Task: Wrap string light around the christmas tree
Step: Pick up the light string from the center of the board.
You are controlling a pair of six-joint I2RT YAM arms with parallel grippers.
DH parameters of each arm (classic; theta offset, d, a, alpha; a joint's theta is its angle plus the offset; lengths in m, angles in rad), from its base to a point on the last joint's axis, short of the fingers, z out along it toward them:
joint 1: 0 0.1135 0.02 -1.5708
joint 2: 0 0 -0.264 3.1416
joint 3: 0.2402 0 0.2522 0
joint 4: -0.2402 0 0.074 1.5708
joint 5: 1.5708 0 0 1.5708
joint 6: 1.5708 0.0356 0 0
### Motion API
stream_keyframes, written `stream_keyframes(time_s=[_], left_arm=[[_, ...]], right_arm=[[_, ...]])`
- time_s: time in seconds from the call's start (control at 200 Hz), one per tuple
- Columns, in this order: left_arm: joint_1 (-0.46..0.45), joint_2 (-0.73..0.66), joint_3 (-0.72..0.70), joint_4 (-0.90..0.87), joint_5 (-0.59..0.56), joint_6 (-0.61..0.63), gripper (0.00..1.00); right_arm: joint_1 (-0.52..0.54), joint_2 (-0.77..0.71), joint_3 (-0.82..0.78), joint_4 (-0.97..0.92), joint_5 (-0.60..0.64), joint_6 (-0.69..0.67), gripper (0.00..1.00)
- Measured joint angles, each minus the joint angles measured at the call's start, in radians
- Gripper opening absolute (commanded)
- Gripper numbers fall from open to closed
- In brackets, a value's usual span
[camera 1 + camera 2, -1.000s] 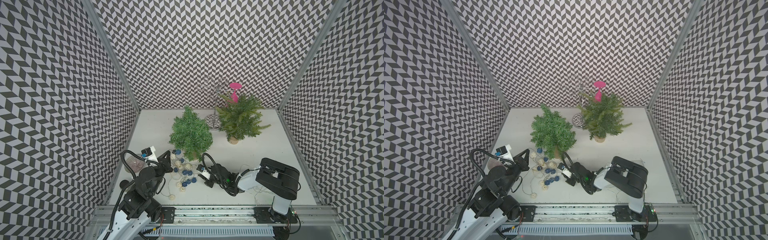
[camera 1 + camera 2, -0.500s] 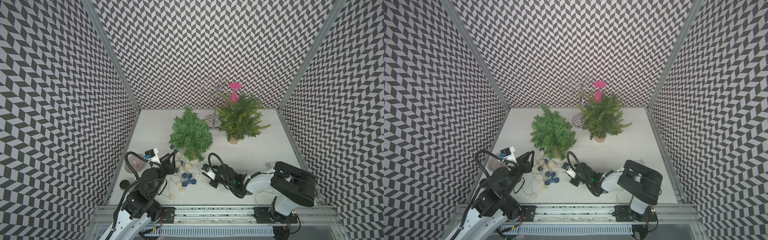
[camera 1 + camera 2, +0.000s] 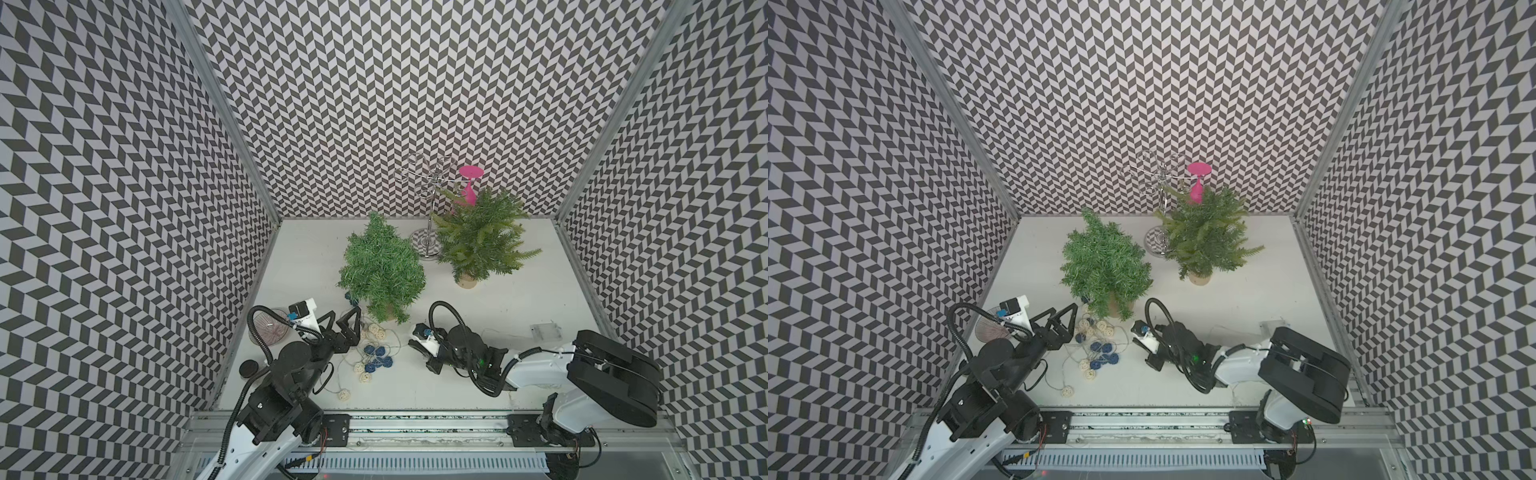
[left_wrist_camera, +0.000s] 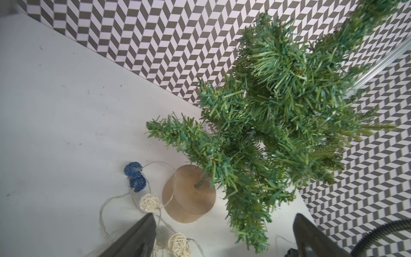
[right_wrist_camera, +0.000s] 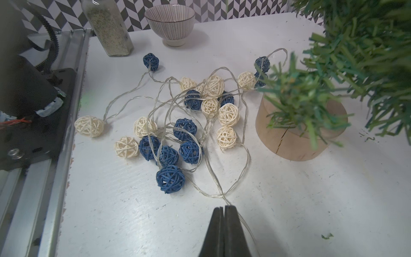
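The darker green christmas tree [image 3: 382, 270] [image 3: 1104, 266] stands mid-table on a round wooden base [image 4: 189, 195] [image 5: 300, 129]. The string light [image 3: 374, 357] [image 3: 1096, 349] [image 5: 189, 129], blue and cream wicker balls on thin wire, lies tangled on the table in front of the tree, none of it on the branches. My left gripper [image 3: 345, 318] [image 3: 1064, 308] [image 4: 224, 214] is open and empty, low over the balls nearest the base. My right gripper [image 3: 417, 353] [image 5: 224, 208] is shut; the wire runs under one fingertip, not visibly between the jaws.
A lighter green tree [image 3: 478, 241], a metal stand [image 3: 430, 199] and a pink glass [image 3: 469, 183] stand at the back. A striped bowl [image 3: 270, 332] [image 5: 170, 20] and a spice bottle [image 5: 109, 26] with a black lid [image 3: 249, 368] sit at the left edge. The clear battery box [image 3: 546, 332] lies right.
My left gripper has opened and moved right toward the tree's base. My right gripper has closed fully, and that arm's elbow has swung right.
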Motion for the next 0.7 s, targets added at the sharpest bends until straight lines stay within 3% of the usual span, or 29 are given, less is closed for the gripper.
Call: stream_keyframes(time_s=[0.07,0.225,0.305,0.4,0.491,0.701], left_arm=[[-0.001,0.025,0.003,-0.007,0.033,-0.002,0.85],[-0.005,0.054,-0.031,0.015,0.111,-0.035,0.67],[-0.01,0.09,-0.109,0.084,0.172,-0.056,0.66],[-0.026,0.228,-0.174,0.104,0.213,-0.058,0.65],[-0.08,0.337,-0.175,0.099,0.188,-0.057,0.65],[-0.275,0.422,-0.169,0.129,0.032,-0.047,0.62]], right_arm=[[-0.004,-0.005,-0.003,0.001,-0.004,0.003,0.0],[-0.006,-0.005,-0.018,0.001,-0.009,0.008,0.08],[-0.008,-0.005,-0.024,0.002,-0.011,0.011,0.09],[-0.01,-0.005,-0.035,0.006,-0.015,0.018,0.09],[-0.01,-0.009,-0.05,0.013,-0.016,0.023,0.09],[-0.01,-0.033,-0.083,0.029,-0.018,0.026,0.09]])
